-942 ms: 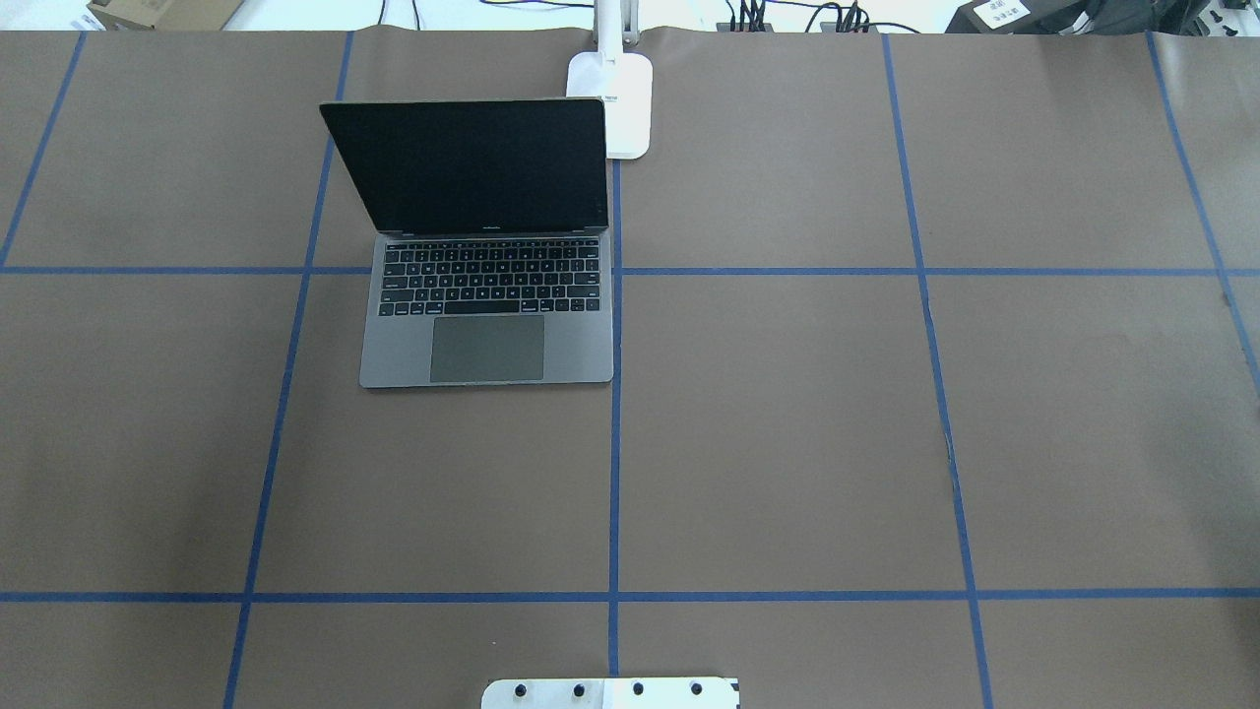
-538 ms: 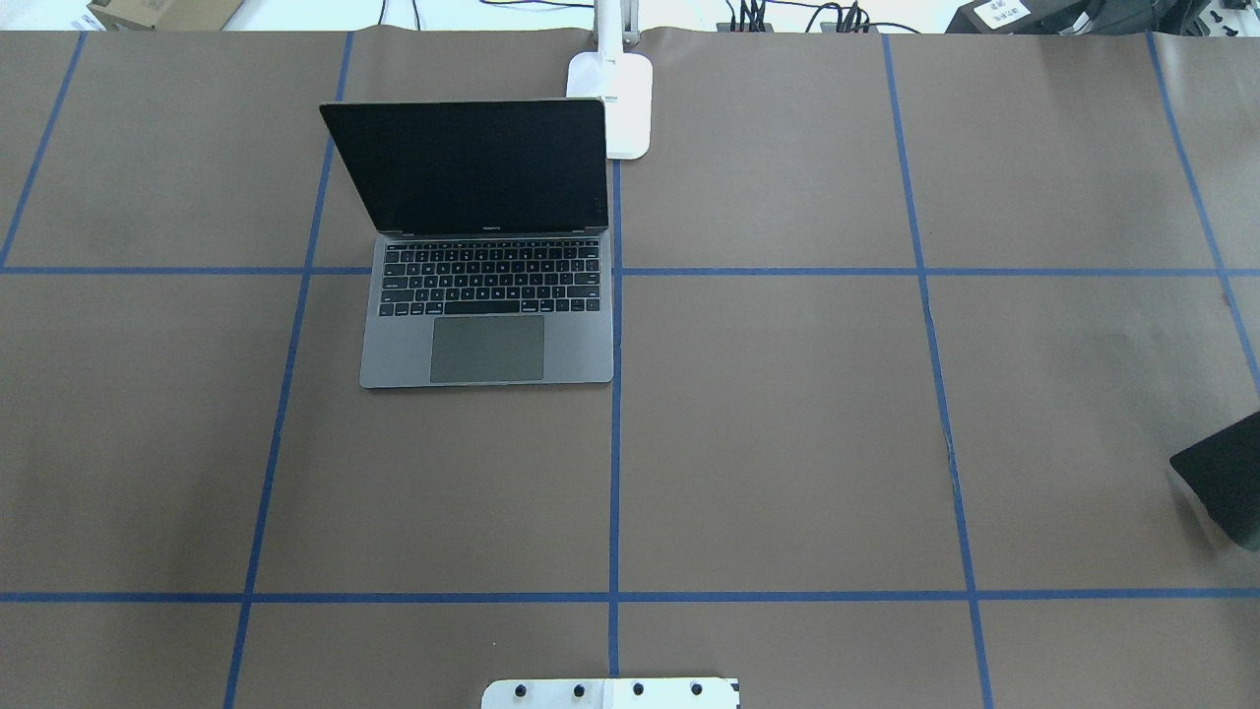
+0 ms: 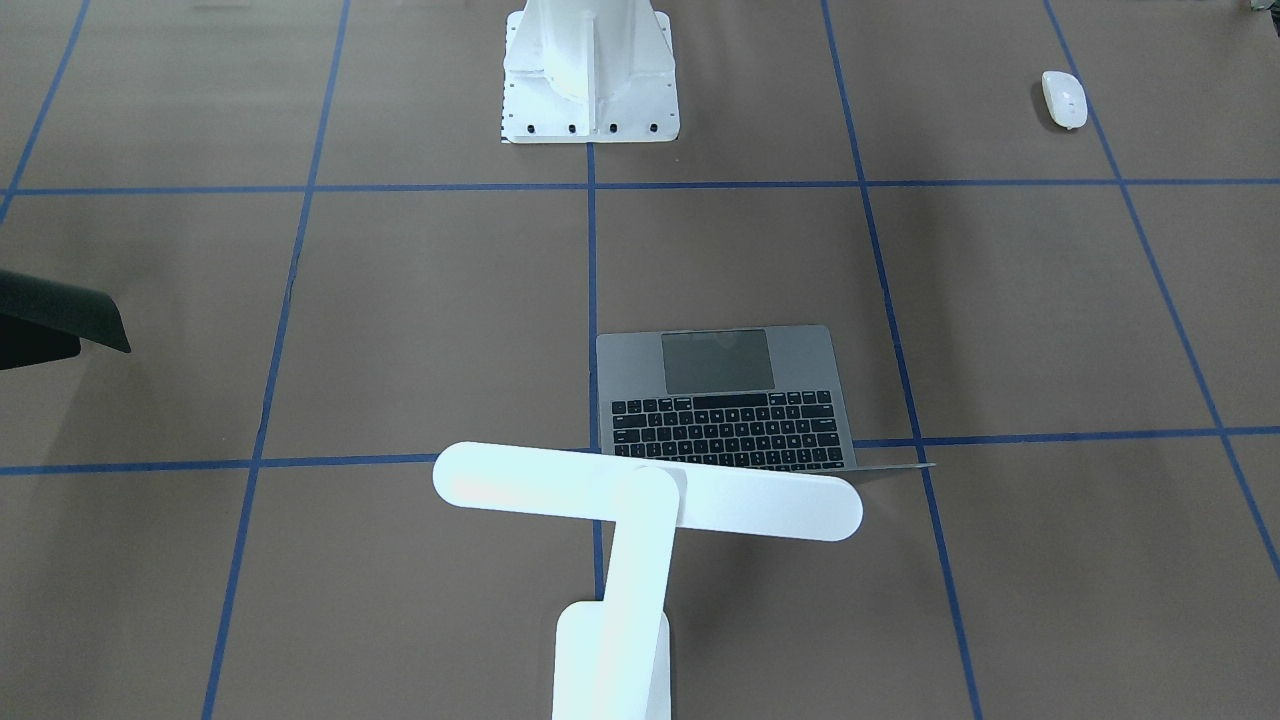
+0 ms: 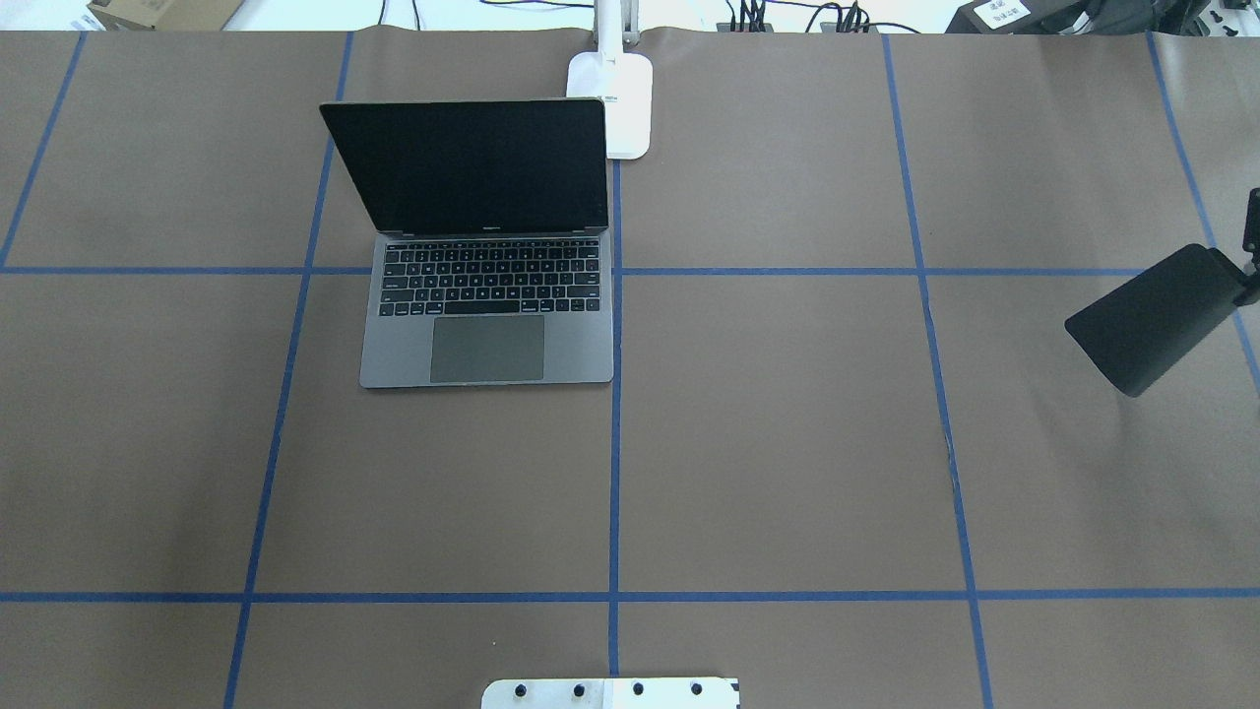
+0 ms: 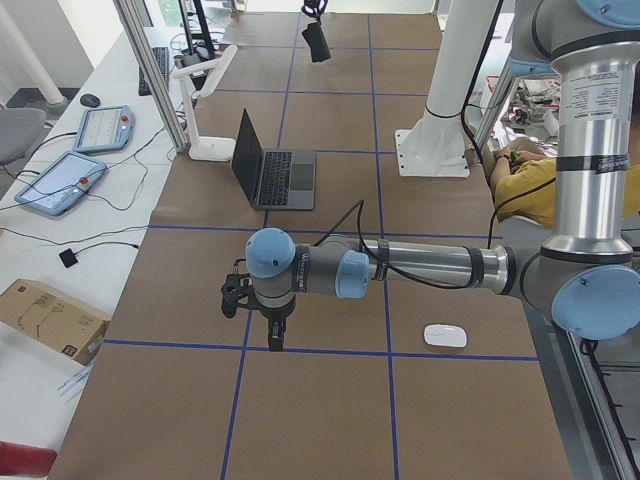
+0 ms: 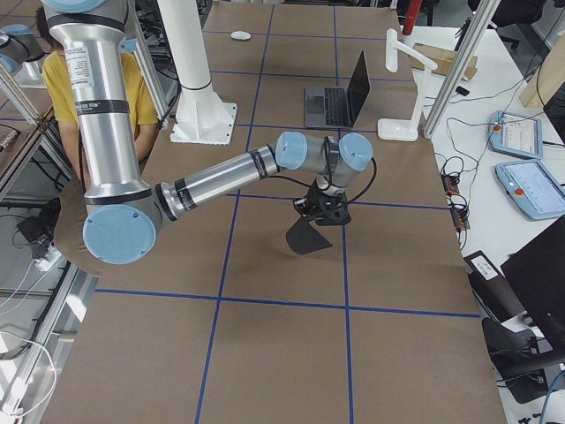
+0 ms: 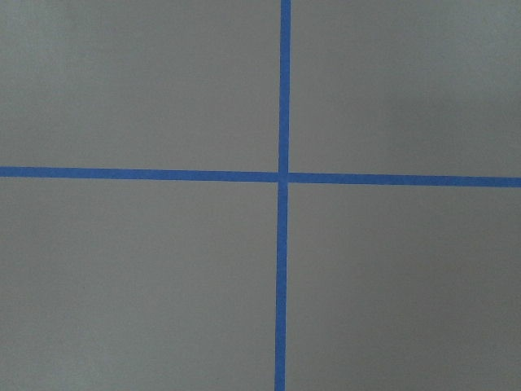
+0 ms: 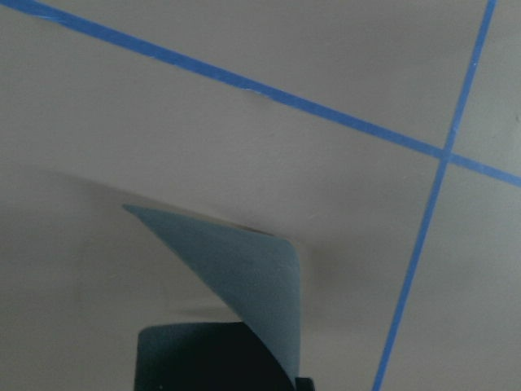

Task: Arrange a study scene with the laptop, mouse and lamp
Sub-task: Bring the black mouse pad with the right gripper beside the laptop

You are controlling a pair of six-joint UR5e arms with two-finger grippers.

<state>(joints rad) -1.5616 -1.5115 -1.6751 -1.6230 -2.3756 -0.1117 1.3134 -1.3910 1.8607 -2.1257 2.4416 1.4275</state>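
Laptop point(image 4: 487, 295) and lamp point(image 4: 625, 108) look set, so the right gripper point(image 6: 320, 212), pinching the thin black mat point(image 4: 1152, 320) by one edge, ought to lay it flat just beside the laptop.

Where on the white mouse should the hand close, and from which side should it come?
Best from straight above, closing on the two long sides of the mouse near its middle. It lies flat and low on the table, and its oval is narrower that way; the smooth domed top gives no hold.
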